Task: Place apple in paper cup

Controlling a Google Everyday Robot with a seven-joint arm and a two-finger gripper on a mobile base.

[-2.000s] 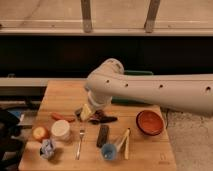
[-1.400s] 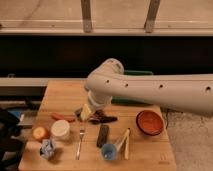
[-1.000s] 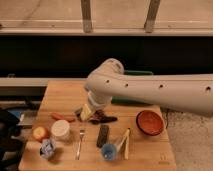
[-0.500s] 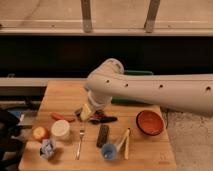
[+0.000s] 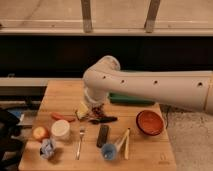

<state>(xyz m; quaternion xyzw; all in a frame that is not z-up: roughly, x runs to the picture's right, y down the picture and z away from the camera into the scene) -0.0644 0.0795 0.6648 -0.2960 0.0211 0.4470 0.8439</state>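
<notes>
Gripper [image 5: 96, 114] is hanging over mid-board, well right of the apple [image 5: 40, 133]; whether it is holding anything, cannot tell. Apple is sitting near-left, just beside paper cup [image 5: 60, 129], so the transfer is looking short.

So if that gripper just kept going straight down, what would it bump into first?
Probably the dark utensil lying just under the gripper on the wooden table, though depth is unclear.
</notes>
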